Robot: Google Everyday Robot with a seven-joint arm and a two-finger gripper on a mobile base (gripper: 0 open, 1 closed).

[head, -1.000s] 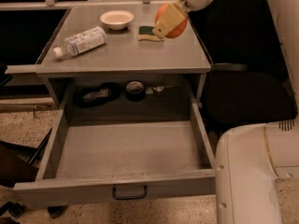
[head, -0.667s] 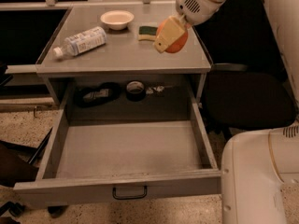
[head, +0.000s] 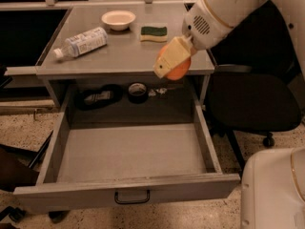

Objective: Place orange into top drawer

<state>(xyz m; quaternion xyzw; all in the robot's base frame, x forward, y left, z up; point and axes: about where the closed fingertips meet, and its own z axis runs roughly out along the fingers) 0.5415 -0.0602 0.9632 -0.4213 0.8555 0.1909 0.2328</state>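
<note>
Camera view: tool (head: 169, 67) clenched on the orange (head: 181, 71), hanging at the front right edge of the table (head: 119, 56), above the back right of the top drawer (head: 128, 151), which stands open. Table carries a bottle (head: 81, 42), bowl (head: 118, 19) and sponge (head: 154, 33). Tape roll (head: 137, 91) sits in the recess underneath.

speckled floor (head: 26, 128), grey metal table (head: 124, 51), black office chair (head: 252, 101)
</note>
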